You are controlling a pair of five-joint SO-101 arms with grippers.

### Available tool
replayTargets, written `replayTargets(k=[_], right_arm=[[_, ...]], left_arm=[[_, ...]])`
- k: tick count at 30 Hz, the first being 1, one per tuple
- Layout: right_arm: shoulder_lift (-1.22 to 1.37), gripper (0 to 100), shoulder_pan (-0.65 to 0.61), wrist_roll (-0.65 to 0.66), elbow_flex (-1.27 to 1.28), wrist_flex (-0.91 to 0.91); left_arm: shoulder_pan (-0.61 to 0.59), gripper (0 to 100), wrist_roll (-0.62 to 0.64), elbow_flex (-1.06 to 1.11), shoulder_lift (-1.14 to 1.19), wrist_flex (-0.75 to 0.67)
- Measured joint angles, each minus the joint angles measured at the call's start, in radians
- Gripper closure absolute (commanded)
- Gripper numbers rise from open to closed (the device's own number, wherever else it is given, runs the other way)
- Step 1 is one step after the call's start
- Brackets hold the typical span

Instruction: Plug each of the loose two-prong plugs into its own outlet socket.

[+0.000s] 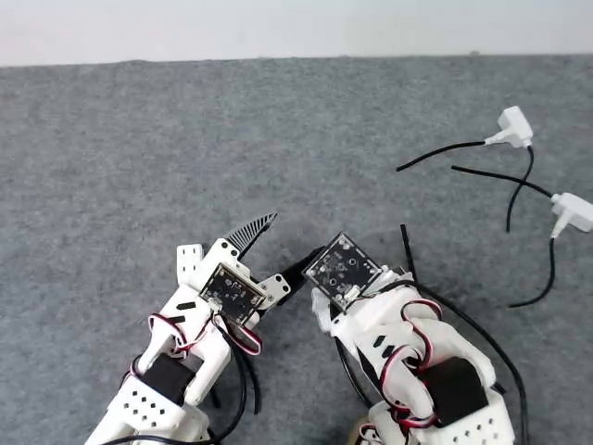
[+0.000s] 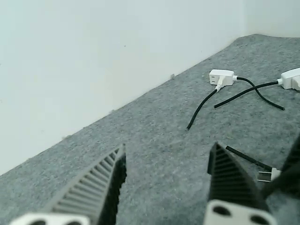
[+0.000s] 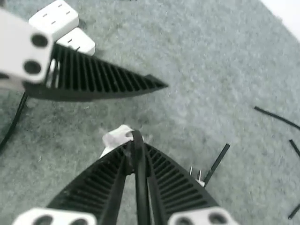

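**Left gripper** [image 2: 168,151]: wide open, with nothing between its ribbed fingers [image 2: 105,185]. It is held low over the grey carpet [image 1: 139,148].

**Right gripper** [image 3: 134,142]: closed on a white plug [image 3: 116,138]. The plug body sits at the fingertips, and its black cord [image 3: 139,187] runs back between the two fingers. The tips are held up above the carpet. One finger of the left gripper crosses just ahead of them, apart from the plug.

**Second plug** [image 2: 272,175]: lies on the carpet just beside the right gripper with both prongs bare. A short black lead [image 2: 246,159] runs up to it.

**Outlet sockets:** the first socket [image 3: 54,16] rests on the carpet with its slots facing up. The second socket [image 3: 78,43] is just beside it, and I cannot tell whether the two touch. Both lie close by the left gripper, on the side away from the right gripper.

**Far items:** well apart from both arms, toward the robot's right, lie the first white fitting [image 1: 514,123] and the second white fitting [image 1: 574,211]. Two black cords leave each one and trail across the carpet, and one cord of the first fitting crosses one of the second. I cannot tell whether a plug is seated in either fitting.

A pale wall [image 2: 93,56] borders the far edge of the carpet.
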Motion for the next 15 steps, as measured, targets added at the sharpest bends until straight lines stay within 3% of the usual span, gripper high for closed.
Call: replayTargets(k=[9,15], right_arm=[[-0.015,98.8,0.172,0.069,0.015,0.023],[-0.003,98.4,0.167,0.069,0.1,-0.015]], left_arm=[[-0.026,73,0.0,0.0,0.0,0.0],[-0.028,73,0.0,0.0,0.0,0.0]])
